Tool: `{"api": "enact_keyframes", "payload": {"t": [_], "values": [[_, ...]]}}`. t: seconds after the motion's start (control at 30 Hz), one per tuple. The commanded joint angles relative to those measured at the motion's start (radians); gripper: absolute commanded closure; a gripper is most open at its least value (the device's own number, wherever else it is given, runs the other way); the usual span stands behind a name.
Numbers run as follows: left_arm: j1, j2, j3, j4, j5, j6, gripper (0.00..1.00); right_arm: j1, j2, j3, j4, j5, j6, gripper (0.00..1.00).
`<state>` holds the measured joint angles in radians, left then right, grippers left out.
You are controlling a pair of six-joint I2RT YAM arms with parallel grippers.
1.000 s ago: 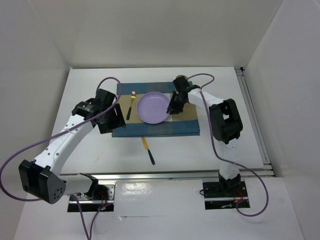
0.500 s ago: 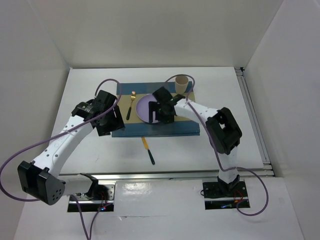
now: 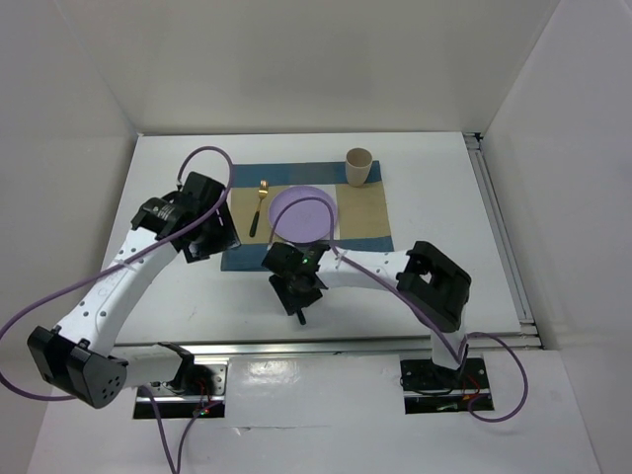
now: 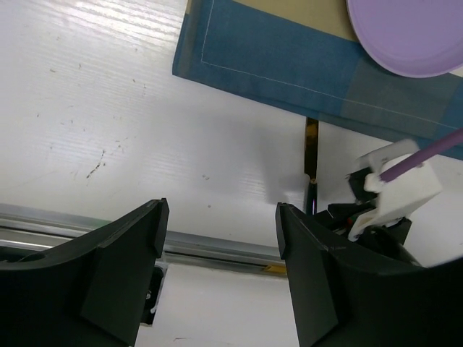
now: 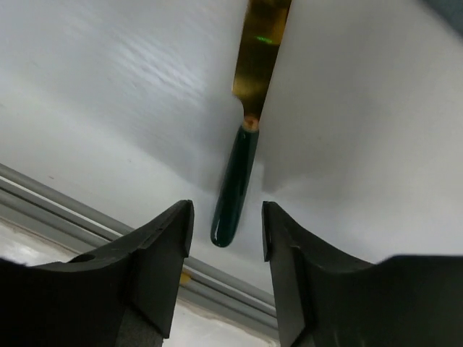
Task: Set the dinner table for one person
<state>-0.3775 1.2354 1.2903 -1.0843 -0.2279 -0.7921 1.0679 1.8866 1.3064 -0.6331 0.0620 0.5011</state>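
A knife with a gold blade point(image 5: 260, 43) and a dark green handle point(image 5: 235, 188) lies on the white dinner table point(image 3: 444, 267), in front of the blue-and-tan placemat point(image 3: 360, 212). My right gripper point(image 5: 226, 217) is open, with its jaws on either side of the handle's end and not touching it. In the top view the right gripper point(image 3: 296, 294) covers most of the knife point(image 3: 300, 318). On the mat are a purple plate point(image 3: 304, 210), a gold fork point(image 3: 259, 202) to its left and a tan cup point(image 3: 358, 166) at the back right corner. My left gripper point(image 3: 209, 240) is open and empty above the mat's left edge.
A metal rail point(image 4: 217, 249) runs along the table's near edge, just past the knife. The left wrist view shows the mat's corner point(image 4: 217, 50), the plate point(image 4: 412, 36), the knife blade point(image 4: 311, 144) and my right gripper point(image 4: 380, 202). White walls enclose the table.
My right gripper left the cup standing on the mat's back right corner, swung forward over the plate and came down over the knife. The left arm drew slightly back and left.
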Motion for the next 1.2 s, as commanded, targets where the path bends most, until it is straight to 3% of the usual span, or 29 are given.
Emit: {"api": "enact_keyframes", "payload": {"t": [0.0, 0.1, 0.3, 0.6, 0.73, 0.87, 0.9, 0.93, 0.97, 1.0, 1.17], "values": [[0.005, -0.051, 0.037, -0.016, -0.034, -0.006, 0.22, 0.021, -0.001, -0.048, -0.031, 0.013, 0.007, 0.48], [0.005, -0.051, 0.037, -0.016, -0.034, -0.006, 0.22, 0.043, -0.001, -0.075, -0.007, 0.001, 0.016, 0.71], [0.005, -0.042, 0.056, -0.016, -0.044, -0.006, 0.22, 0.043, -0.059, -0.096, -0.072, 0.051, 0.037, 0.99], [0.014, -0.008, 0.087, 0.003, -0.044, 0.014, 0.22, 0.009, -0.313, -0.111, -0.35, 0.197, 0.037, 1.0], [0.014, 0.004, 0.078, 0.063, -0.025, 0.024, 0.21, -0.187, -0.392, -0.134, -0.361, 0.222, -0.022, 1.0], [0.014, 0.029, 0.099, 0.063, -0.014, 0.024, 0.21, -0.283, -0.403, -0.11, -0.291, 0.145, -0.111, 1.0], [0.014, 0.029, 0.099, 0.063, -0.014, 0.024, 0.21, -0.283, -0.403, -0.11, -0.236, 0.113, -0.134, 0.98], [0.014, 0.029, 0.099, 0.072, -0.014, 0.024, 0.21, -0.273, -0.393, -0.11, -0.212, 0.06, -0.165, 0.87], [0.014, 0.029, 0.099, 0.072, -0.014, 0.024, 0.21, -0.273, -0.382, -0.122, -0.191, 0.035, -0.183, 0.7], [0.014, 0.029, 0.099, 0.072, -0.014, 0.024, 0.21, -0.257, -0.362, -0.131, -0.15, 0.013, -0.2, 0.46], [0.014, 0.047, 0.099, 0.074, -0.014, 0.024, 0.21, -0.174, -0.285, -0.156, -0.076, -0.043, -0.262, 0.3]]}}
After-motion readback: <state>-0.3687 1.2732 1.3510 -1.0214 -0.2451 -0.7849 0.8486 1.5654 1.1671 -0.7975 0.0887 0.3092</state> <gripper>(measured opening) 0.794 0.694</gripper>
